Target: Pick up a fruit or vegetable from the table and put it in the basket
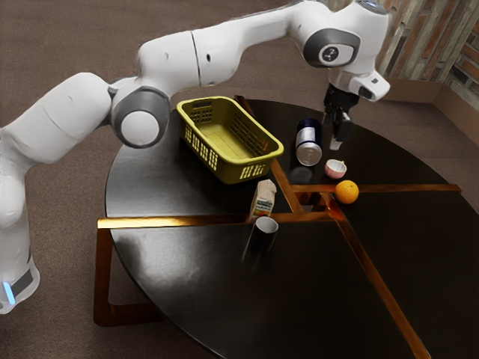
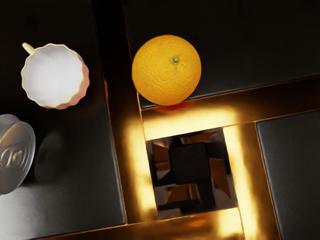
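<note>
My black gripper (image 1: pixel 337 139) hangs in the air over the far part of the table in the exterior view, above the orange. The orange (image 1: pixel 346 192) rests on the tabletop against a wooden strip. In the wrist view the orange (image 2: pixel 166 70) shows its green stem mark, with no part of the hand touching it. The yellow-green basket (image 1: pixel 237 160) stands upright and open-topped, toward the exterior view's left.
A small pink cup (image 1: pixel 335 169) is beside the orange, and a dark blue can (image 1: pixel 307 143) lies near it. A carton (image 1: pixel 263 198) and a black cup (image 1: pixel 263 235) stand between the basket and the near part of the table (image 1: pixel 299 299).
</note>
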Motion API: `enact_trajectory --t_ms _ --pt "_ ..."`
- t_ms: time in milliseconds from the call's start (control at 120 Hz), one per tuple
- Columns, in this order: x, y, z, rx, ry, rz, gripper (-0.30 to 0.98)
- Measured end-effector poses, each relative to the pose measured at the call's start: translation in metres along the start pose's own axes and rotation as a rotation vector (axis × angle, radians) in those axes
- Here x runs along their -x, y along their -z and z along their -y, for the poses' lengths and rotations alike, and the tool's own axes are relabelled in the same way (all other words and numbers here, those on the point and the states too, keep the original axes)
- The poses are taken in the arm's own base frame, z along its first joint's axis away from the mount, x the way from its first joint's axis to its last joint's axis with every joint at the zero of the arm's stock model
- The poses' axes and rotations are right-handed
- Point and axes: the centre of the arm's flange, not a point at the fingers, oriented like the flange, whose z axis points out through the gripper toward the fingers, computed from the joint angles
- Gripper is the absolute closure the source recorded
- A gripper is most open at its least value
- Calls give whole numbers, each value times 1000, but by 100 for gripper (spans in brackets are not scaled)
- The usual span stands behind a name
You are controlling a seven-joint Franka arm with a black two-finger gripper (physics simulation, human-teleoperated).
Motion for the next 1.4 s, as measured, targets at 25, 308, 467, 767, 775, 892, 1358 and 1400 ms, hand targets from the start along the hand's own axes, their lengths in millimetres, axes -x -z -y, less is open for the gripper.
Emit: enact_trajectory --t_ms 25,308,467,767,775,892,1358,1400 --pt "-3 -7 5 7 4 -3 0" --pt "-30 -87 -2 95 -40 -5 0" --pt "-37 -110 1 121 -46 -19 0" --pt "-48 -110 5 61 -65 -97 0" --pt "-48 -113 5 62 -66 -101 0" --pt "-61 -152 3 89 -82 -149 0" --pt "-73 -187 8 116 -101 -233 0" --pt "-73 -191 11 121 -97 -232 0"
